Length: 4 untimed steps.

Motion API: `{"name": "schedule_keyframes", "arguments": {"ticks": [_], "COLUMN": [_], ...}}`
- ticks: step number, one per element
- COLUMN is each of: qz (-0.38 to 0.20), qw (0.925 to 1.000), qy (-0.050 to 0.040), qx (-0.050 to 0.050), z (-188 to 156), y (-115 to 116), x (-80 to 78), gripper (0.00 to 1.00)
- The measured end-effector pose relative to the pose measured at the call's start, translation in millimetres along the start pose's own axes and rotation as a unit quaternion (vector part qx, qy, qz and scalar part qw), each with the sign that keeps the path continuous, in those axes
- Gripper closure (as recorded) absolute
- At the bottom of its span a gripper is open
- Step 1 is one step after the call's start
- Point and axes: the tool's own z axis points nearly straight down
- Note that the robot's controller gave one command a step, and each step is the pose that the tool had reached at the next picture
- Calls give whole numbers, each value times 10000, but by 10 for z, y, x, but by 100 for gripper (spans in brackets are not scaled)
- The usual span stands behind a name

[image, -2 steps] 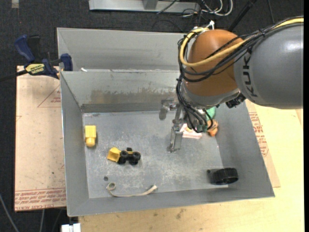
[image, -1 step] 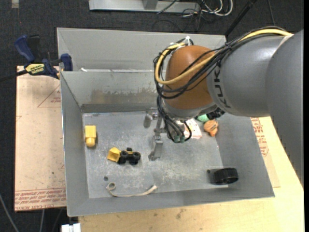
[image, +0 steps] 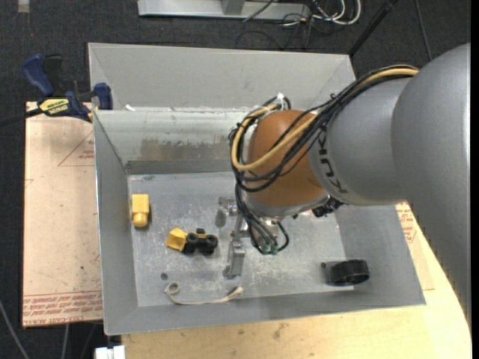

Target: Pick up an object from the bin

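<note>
My gripper hangs low over the middle of the bin floor, below the orange wrist cover. Its two grey fingers stand apart, open, with nothing between them. Just left of the fingers lies a small yellow and black toy, close to them but apart. A pale loop of cord lies on the floor by the front wall, a little below the lower finger.
A yellow block lies near the bin's left wall. A black rounded object sits at the front right. The arm and its cables cover the bin's right back part.
</note>
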Motion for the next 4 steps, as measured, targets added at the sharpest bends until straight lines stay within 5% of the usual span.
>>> {"name": "schedule_keyframes", "arguments": {"ticks": [2,3,4], "qz": [126,648,1123], "qw": [9999,9979,9937], "qy": [-8,-13,-15], "qx": [13,18,14], "z": [334,392,413], "y": [145,278,586], "x": [142,14,181], "gripper": [0,0,100]}}
